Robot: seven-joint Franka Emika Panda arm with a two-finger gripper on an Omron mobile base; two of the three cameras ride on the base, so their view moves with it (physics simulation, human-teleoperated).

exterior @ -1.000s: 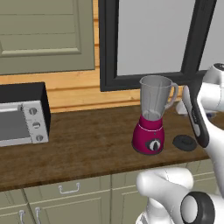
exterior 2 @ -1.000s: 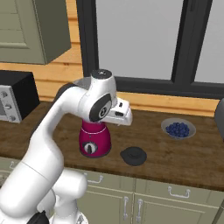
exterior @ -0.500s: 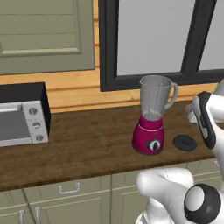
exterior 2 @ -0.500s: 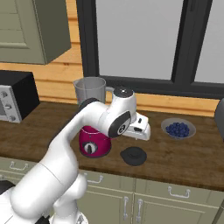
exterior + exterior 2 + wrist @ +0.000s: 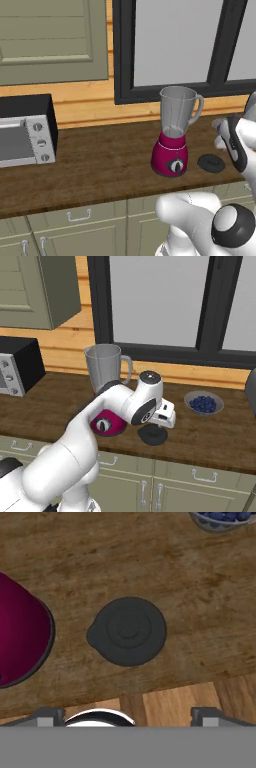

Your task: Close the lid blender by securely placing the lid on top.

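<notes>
Hovering above the wooden counter (image 5: 200, 587), the pincer (image 5: 127, 714) looks straight down on the lid (image 5: 128, 631), its fingers spread wide and holding nothing. That dark lid (image 5: 151, 434) lies flat just right of the blender (image 5: 106, 391), whose jar stands uncovered. A bowl of blueberries (image 5: 203, 403) sits farther right.

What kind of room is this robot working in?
A home kitchen, rendered in simulation: a wooden counter over drawers carries a blender and a toaster oven, with a bowl of blueberries nearby.
</notes>
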